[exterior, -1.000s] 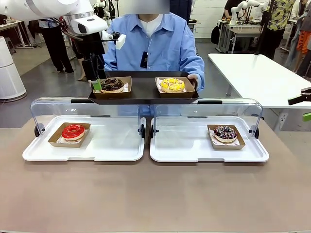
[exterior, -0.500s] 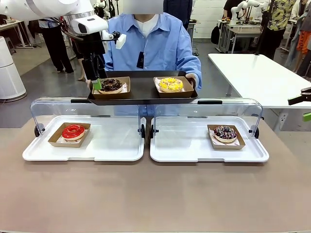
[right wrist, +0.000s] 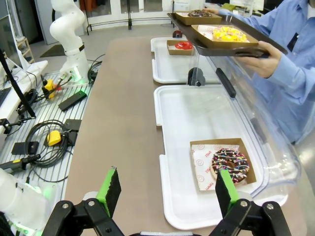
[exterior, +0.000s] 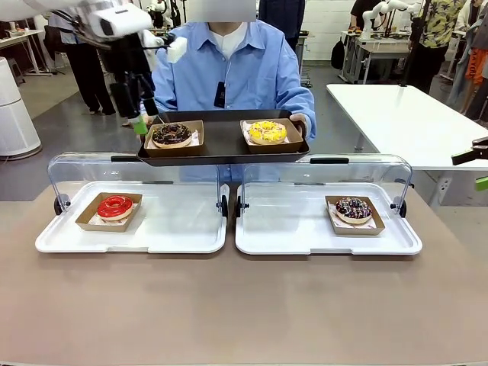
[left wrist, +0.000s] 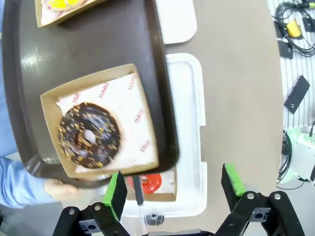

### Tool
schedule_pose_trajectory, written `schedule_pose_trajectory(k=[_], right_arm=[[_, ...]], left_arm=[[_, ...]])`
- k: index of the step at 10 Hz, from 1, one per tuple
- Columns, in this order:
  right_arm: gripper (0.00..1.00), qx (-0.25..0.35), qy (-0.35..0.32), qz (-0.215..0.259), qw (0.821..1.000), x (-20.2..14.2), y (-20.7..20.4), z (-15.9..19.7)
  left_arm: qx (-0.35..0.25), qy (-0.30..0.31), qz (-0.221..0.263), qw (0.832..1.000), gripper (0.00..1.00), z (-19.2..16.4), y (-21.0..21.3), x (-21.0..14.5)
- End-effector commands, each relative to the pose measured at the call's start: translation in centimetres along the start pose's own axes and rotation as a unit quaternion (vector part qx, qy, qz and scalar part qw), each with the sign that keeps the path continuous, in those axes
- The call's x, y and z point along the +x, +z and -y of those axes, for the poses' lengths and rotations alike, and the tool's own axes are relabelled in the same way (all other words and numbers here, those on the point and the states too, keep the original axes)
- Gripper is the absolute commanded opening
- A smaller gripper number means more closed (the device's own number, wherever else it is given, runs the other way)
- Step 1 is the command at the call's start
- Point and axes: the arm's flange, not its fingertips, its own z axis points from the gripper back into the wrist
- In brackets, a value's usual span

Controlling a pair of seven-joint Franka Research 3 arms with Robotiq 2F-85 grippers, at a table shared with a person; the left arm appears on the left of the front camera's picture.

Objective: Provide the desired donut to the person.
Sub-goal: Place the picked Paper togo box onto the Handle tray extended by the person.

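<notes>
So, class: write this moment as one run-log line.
left gripper: open, above tray's left end | right gripper: open, empty | chocolate donut and yellow donut: boxed on dark tray | person: holding tray

Both grippers open, nothing held.
Left gripper (exterior: 141, 114) raised, pointing down; right gripper (right wrist: 167, 189) also raised, fingers spread.

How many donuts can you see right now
4: a chocolate donut and a yellow donut on the person's dark tray, a red donut on the left white tray, a sprinkled donut on the right white tray.
</notes>
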Motion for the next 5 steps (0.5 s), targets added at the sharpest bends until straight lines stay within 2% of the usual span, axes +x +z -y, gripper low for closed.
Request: schedule_pose_trajectory(k=[1,3,5], right_arm=[[1.00,0.001,0.001,0.004,1.000,0.0,0.0,-0.1],[1.00,0.001,0.001,0.004,1.000,0.0,0.0,-0.1],[1.00,0.001,0.001,0.004,1.000,0.0,0.0,-0.1]], left_arm=[[0.021,-0.011,0.016,1.000,1.00,4.3,0.7,-3.8],[0.020,0.003,0.027,0.999,1.00,6.1,1.3,-8.2],[0.017,-0.016,0.031,0.999,1.00,6.8,0.8,-11.6]])
